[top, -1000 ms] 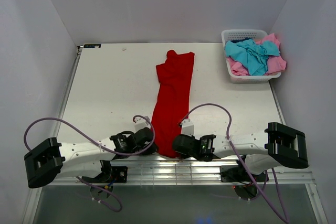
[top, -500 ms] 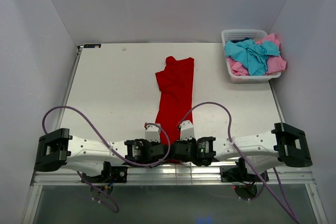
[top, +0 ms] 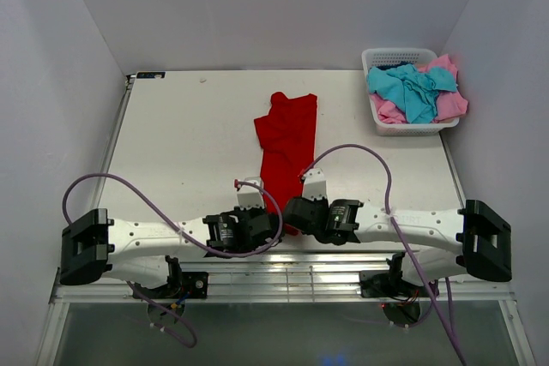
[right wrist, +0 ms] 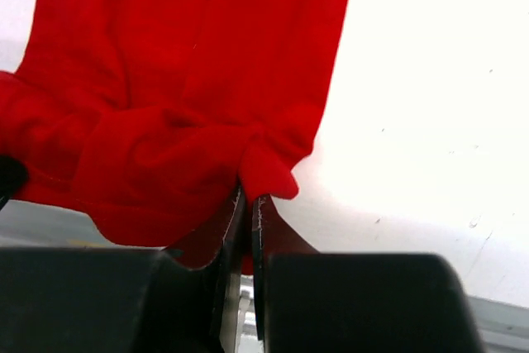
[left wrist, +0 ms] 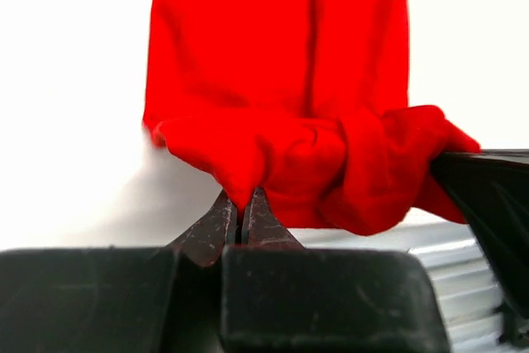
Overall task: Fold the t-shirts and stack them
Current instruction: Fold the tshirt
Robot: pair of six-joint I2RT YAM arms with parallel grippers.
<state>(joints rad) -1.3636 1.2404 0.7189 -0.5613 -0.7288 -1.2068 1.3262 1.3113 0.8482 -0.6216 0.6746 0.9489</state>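
red shirt (top: 287, 139) down the middle of the surface (top: 171, 143), near hem all bunched, left jaws and right jaws both clamped on it, blue shirt (top: 412, 92) and pink shirt (top: 452, 105) in the far-right corner basket (top: 395, 54)

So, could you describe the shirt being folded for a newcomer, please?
On the white table, look down the middle. The red t-shirt lies there, its near end pinched by the left gripper and right gripper. Its neighbours, the turquoise shirt and pink shirt, sit in the corner basket.
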